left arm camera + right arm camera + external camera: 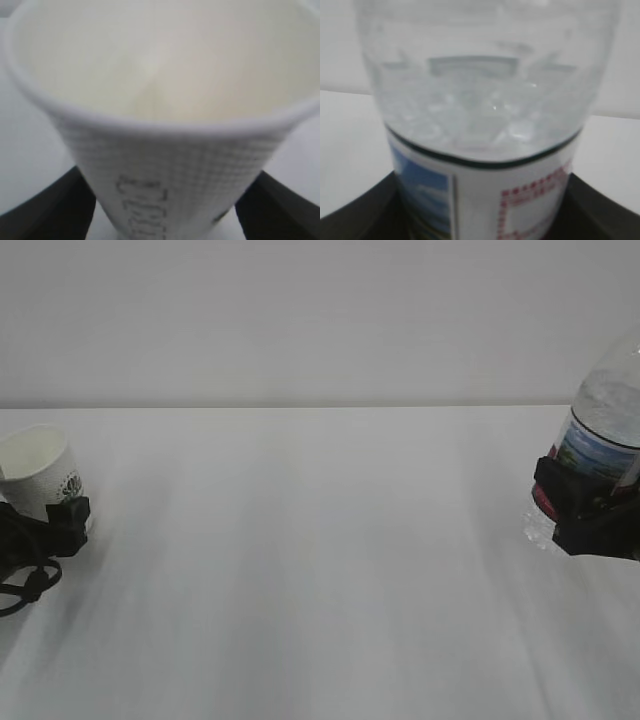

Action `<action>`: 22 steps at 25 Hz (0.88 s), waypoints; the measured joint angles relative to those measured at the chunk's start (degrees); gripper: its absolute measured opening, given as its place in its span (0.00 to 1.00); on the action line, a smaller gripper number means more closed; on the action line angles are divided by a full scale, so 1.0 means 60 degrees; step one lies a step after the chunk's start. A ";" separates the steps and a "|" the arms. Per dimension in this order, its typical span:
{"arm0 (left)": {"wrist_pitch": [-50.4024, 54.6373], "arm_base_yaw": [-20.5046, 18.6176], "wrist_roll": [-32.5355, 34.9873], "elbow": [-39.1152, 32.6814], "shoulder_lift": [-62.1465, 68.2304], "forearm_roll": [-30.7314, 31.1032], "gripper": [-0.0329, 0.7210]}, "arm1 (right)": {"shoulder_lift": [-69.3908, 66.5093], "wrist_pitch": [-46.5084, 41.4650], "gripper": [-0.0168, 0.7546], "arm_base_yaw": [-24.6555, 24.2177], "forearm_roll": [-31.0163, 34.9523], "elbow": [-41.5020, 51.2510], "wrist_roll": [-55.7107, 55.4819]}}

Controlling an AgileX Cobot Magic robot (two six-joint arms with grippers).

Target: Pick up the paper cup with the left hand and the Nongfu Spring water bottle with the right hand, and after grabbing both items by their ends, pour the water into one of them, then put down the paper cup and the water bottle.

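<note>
At the far left of the exterior view my left gripper point(62, 523) is closing around the lower part of the white paper cup point(38, 468). The cup stands upright, mouth up. The left wrist view shows the cup point(165, 165) filling the frame, empty inside, with a black finger point(65, 210) at each side. At the far right my right gripper point(585, 508) is shut on the label band of the Nongfu Spring water bottle point(603, 425). The frame edge cuts off the bottle's top. Up close, the bottle point(480, 100) holds clear water point(470, 125) above the label, black fingers point(365, 215) flanking it.
The white table point(320, 570) stretches between the two grippers, with a plain pale wall point(320, 320) behind it. A black cable loop point(25, 585) hangs below the left gripper at the frame's edge.
</note>
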State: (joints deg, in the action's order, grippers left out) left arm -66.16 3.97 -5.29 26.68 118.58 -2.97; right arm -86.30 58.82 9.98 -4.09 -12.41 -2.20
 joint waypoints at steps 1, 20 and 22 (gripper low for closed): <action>0.0000 0.0000 -0.0023 0.0039 0.0000 0.0000 0.86 | 0.0000 0.0000 0.69 0.0000 0.0000 0.0000 0.0000; 0.0000 0.0000 -0.0213 0.0361 0.0078 0.0000 0.86 | 0.0000 -0.0026 0.69 0.0000 -0.0134 0.0000 -0.0054; 0.0000 0.0000 -0.0233 0.0376 0.0137 0.0000 0.85 | 0.0000 -0.0026 0.69 0.0000 -0.0134 0.0000 -0.0054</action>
State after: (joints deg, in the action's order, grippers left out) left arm -66.16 3.97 -6.69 28.94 119.40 -2.97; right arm -86.30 58.66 9.98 -4.89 -12.41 -2.53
